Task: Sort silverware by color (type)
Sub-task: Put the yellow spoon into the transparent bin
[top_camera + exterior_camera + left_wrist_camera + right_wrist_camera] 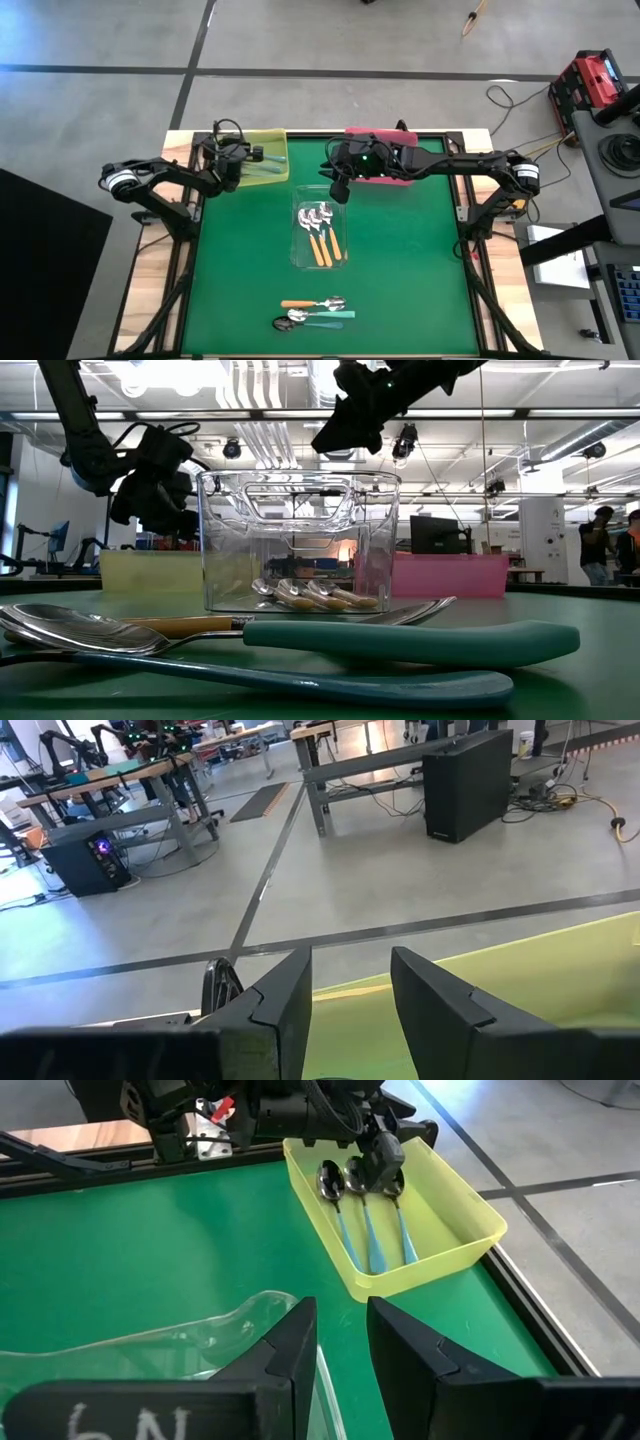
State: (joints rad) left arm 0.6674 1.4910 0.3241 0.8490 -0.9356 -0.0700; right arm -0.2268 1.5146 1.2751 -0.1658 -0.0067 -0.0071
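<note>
The left gripper (252,155) hangs over the yellow tray (470,1210) with fingers apart and empty, probably. The right gripper (338,188) is parted over the clear tray (300,250). Loose spoons (315,312) wait near; overlapping handles risk a double pick.

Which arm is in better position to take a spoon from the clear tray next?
Probably the right. The right gripper hangs empty, fingers apart, just beyond the clear tray, where orange-handled spoons lie. The left gripper is farther off, above the yellow tray.
</note>
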